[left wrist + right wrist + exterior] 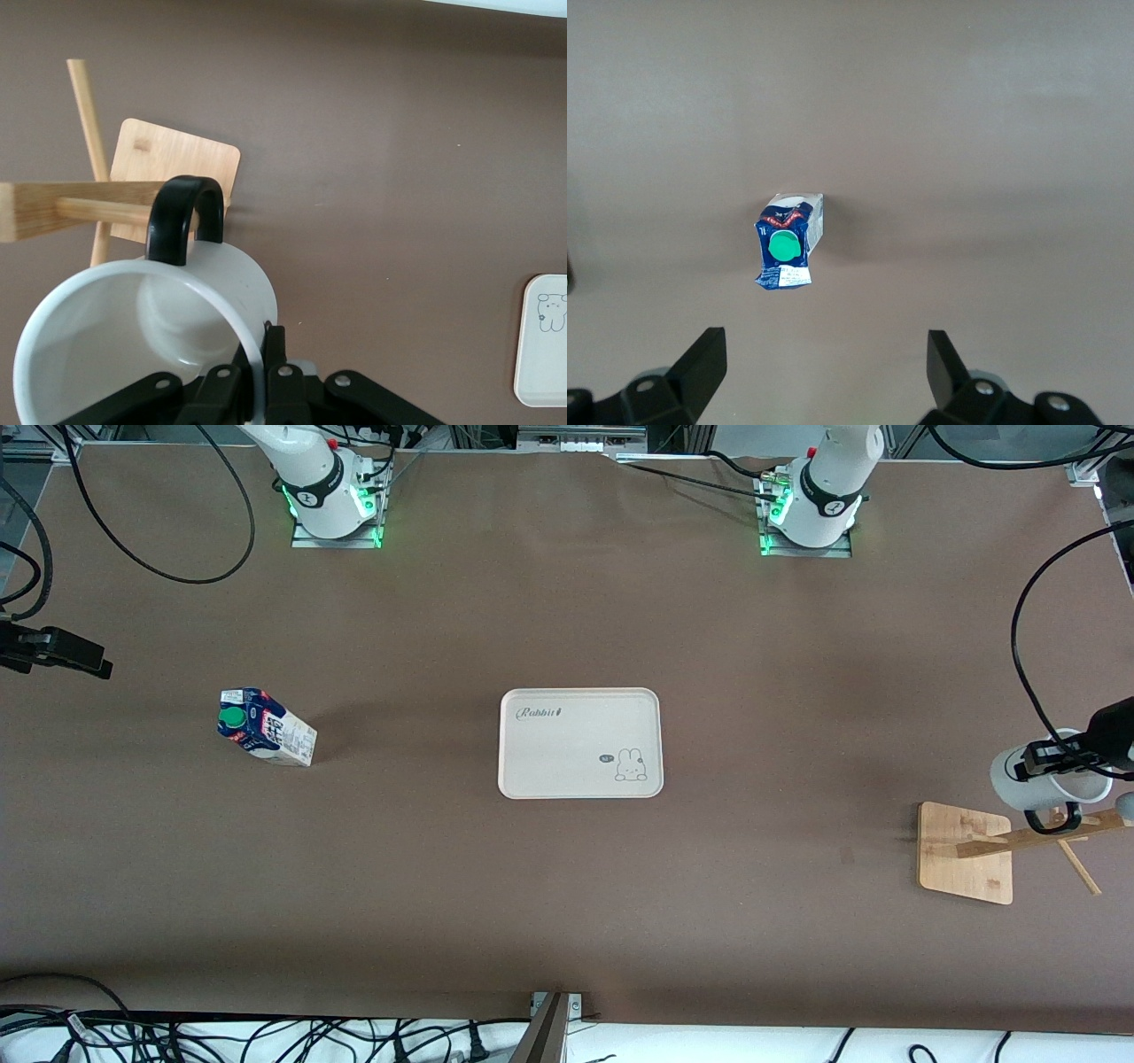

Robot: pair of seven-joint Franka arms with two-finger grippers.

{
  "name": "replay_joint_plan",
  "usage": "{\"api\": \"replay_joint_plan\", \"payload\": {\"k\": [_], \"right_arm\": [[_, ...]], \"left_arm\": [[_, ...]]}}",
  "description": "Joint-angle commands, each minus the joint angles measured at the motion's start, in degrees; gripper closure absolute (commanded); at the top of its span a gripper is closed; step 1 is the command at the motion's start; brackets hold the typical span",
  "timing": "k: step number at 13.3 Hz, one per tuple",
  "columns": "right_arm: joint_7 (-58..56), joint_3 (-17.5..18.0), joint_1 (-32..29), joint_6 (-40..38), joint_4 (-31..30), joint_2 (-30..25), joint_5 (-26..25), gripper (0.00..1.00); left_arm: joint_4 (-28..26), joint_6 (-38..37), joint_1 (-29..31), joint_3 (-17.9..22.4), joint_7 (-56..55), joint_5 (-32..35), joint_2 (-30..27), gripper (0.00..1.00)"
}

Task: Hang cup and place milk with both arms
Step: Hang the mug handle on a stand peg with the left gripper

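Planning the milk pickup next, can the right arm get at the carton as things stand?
Probably yes. The right hand hangs open over the milk carton, which stands alone on the table, nothing beside it. The left hand holds the cup at the rack.

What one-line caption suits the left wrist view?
Left gripper shut on the cup rim, its black handle at the wooden rack peg.
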Motion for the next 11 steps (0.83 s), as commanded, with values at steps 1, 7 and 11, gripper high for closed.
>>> {"api": "replay_joint_plan", "payload": {"k": [1, 7, 11], "right_arm": [[1.00, 0.11, -0.67, -0.02, 0.52, -0.68, -0.58, 0.00], [-3.80, 0.73, 0.83, -0.37, 1.67, -0.68, -0.58, 0.00], [-9.11, 0.55, 0.74, -0.64, 1.76, -0.59, -0.58, 0.00]], "left_arm": [[-0.88, -0.72, 1.87, -0.49, 3.41, -1.55, -0.87, 1.00], [-0.36, -1.60, 2.58, -0.49, 4.65, -1.90, -0.69, 0.00], [-0.18, -2.04, 2.14, -0.93, 4.48, -1.64, -1.39, 0.00]]}}
